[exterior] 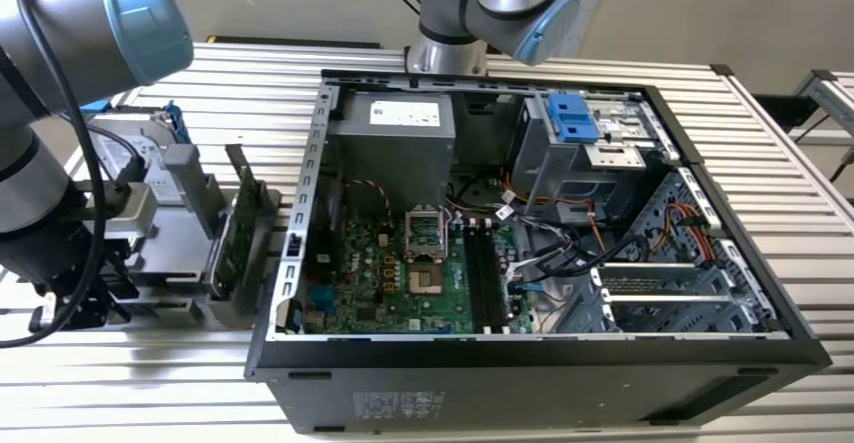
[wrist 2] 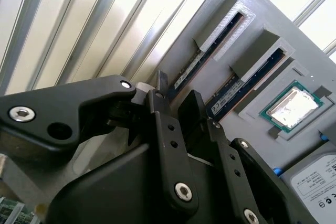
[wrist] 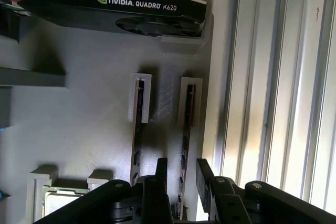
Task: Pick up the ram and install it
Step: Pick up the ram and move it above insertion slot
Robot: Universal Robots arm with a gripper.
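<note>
Pick-up stage: fingers point(wrist: 161, 170) open and empty, astride the ram point(wrist: 185, 124) in its grey holder point(wrist: 94, 129); closing calls for square, centred alignment.

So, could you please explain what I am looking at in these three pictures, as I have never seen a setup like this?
This is a robot arm at a slatted metal table. The exterior view comes from a camera off the arm: it shows an open computer case and, at the exterior view's left, a grey holder with spare parts. The two wrist views come from cameras riding on the arm, looking past its black gripper. They show the holder close up: the ram and a second stick standing in slots, a graphics card and a processor. The gripper is open, its fingers either side of the ram; nothing is held.
</note>
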